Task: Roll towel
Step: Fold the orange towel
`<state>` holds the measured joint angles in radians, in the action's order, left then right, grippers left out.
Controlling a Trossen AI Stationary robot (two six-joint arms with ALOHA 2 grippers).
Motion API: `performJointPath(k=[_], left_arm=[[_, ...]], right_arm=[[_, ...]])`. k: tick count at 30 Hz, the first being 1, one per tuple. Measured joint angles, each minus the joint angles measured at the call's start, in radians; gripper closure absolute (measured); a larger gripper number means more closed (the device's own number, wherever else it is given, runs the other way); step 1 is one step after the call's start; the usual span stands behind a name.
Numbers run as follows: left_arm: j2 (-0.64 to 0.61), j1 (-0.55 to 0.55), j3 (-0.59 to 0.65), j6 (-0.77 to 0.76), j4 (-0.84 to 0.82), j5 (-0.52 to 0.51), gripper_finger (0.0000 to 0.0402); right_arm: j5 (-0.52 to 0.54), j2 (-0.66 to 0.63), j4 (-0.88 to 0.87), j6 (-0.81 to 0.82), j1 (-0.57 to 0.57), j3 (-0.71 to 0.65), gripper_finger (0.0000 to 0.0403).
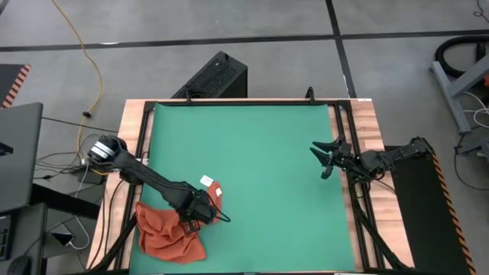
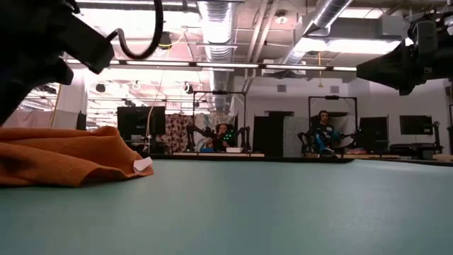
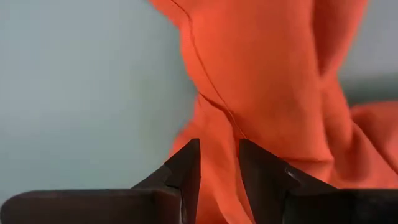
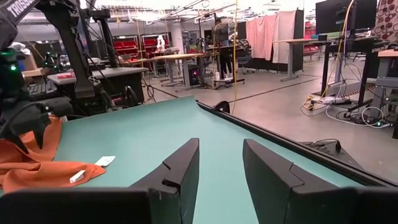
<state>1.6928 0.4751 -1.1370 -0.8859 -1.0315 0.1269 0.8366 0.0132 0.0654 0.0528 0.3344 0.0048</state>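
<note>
The desk (image 1: 252,153) has a green top framed in wood. A rumpled orange towel (image 1: 168,233) lies at its lower left in the high view. A small white card (image 1: 206,181) sits just above the towel.

High view looks straight down; low view skims the table level — both share the towel (image 1: 170,229); wrist views sit close.

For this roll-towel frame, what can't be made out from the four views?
- Whether the left tool pinches the towel: in its wrist view cloth fills the gap between the fingers; the high view hides the tips under the arm.
- Towel's far end: cut off by the low view's left edge.
- Towel's white tag: any print is too small in every view.
- Right tool: mostly cropped in the low view.
</note>
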Motion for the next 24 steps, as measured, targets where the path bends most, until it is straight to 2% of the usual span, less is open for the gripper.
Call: performJointPath(k=[6,11,24], left_arm=[[0.011,0.0,0.001,-0.016,0.002,-0.002,0.0301],[0.011,0.015,0.001,-0.044,0.003,0.035,0.0301],[0.011,0.04,0.002,-0.041,0.008,0.011,0.0301]], right_arm=[[0.0,0.0,0.0,0.0,0.0,0.0,0.0255],[0.0,0.0,0.0,0.0,0.0,0.0,0.0255],[0.0,0.0,0.0,0.0,0.0,0.0,0.0255]])
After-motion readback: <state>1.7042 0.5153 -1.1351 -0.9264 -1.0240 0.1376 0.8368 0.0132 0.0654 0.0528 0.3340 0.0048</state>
